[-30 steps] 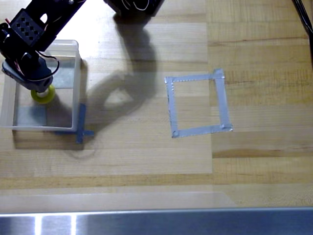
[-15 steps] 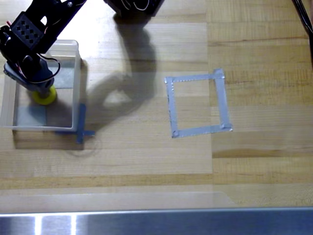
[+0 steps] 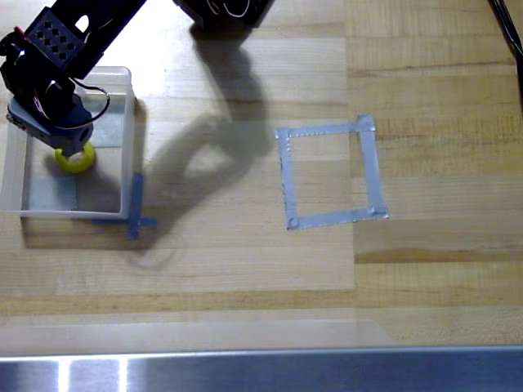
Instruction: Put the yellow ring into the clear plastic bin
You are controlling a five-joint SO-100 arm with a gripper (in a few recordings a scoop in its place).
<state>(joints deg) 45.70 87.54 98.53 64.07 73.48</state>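
Overhead view: gripper [image 3: 64, 139] sits over the clear plastic bin [image 3: 129, 147] at the frame's 10 o'clock; can't tell if the jaws are apart or together, arm body covers them. Yellow ring [image 3: 75, 158] is inside the bin, just at the gripper's 5 o'clock, partly under it. Blue tape [image 3: 136, 214] marks the bin's 5 o'clock corner. Table [image 3: 245, 269] is light wood planks, arm shadow across it. Grey tape square [image 3: 329, 174] lies well apart toward 3 o'clock. Metal strip [image 3: 261, 371] along the 6 o'clock edge.
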